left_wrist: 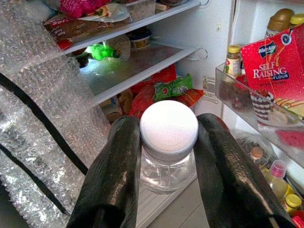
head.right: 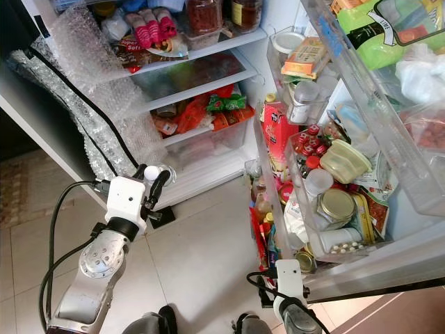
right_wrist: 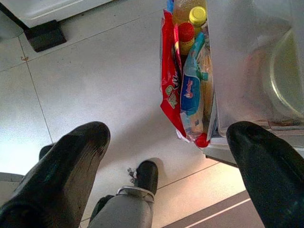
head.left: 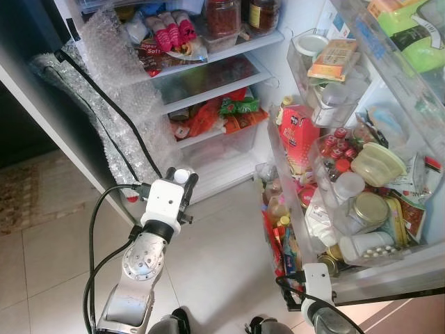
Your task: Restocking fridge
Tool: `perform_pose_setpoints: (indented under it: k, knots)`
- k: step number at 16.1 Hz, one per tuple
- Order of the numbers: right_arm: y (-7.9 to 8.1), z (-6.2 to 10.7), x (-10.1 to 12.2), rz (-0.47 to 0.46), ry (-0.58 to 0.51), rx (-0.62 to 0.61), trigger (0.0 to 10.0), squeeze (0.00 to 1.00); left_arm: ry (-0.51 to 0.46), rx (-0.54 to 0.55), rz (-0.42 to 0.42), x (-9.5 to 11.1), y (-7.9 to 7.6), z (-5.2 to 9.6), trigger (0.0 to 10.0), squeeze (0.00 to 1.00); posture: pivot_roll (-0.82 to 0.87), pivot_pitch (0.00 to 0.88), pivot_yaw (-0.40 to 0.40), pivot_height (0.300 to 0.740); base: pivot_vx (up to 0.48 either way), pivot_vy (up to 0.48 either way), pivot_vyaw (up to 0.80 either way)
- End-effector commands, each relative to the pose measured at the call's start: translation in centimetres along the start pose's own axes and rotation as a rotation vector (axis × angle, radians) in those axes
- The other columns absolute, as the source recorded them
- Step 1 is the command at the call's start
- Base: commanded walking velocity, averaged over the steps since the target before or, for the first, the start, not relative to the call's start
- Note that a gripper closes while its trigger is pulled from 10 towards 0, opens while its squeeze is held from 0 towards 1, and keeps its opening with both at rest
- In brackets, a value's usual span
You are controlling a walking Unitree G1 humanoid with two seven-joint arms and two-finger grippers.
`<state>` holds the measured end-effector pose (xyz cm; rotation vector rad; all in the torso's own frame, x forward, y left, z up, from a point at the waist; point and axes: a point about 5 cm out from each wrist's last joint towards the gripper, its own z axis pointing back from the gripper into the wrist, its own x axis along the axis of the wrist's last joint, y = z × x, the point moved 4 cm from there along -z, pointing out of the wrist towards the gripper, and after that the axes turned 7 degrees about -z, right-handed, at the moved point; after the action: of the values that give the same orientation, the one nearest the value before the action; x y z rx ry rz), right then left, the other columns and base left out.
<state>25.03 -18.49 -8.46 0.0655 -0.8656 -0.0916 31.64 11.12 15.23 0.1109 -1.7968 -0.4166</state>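
While the left gripper [left_wrist: 168,156] pinches the white-capped clear jar [left_wrist: 168,142] only at its cap, out before the open fridge's shelves [head.left: 208,87], the jar could slip free — the right gripper [right_wrist: 166,156] hangs spread.

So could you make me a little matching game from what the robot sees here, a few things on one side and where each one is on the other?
Things:
1. clear jar with white lid
2. red self raising flour box
3. green snack packet
4. right gripper

Places or states:
A. standing in a fridge door bin
B. open, above the tiled floor near the bottom of the fridge door
C. clamped between the left gripper's fingers
D. lying on red packets on a lower fridge shelf

Pairs: 1-C, 2-A, 3-D, 4-B
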Motion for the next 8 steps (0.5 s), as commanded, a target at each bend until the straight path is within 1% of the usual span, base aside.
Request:
perform_pose_setpoints:
  k: [1, 2, 8]
  knots:
    - [-0.65, 0.43, -1.45, -0.011, 0.048, -0.023, 10.0, 0.00, 0.004, -0.017, 0.000, -0.05, -0.31, 0.03, 10.0, 0.00, -0.05, 0.225, -0.025, 0.740, 0.000, 0.000, 0.00]
    - [-0.57, 0.43, -1.50, -0.011, 0.050, -0.021, 10.0, 0.00, 0.004, -0.017, -0.001, -0.05, -0.30, 0.04, 10.0, 0.00, -0.05, 0.225, -0.025, 0.740, 0.000, 0.000, 0.00]
    - [-0.40, 0.44, -1.66, -0.009, 0.055, -0.016, 10.0, 0.00, 0.004, -0.021, -0.002, -0.04, -0.31, 0.01, 10.0, 0.00, -0.05, 0.229, -0.023, 0.740, 0.264, 0.000, 0.00]
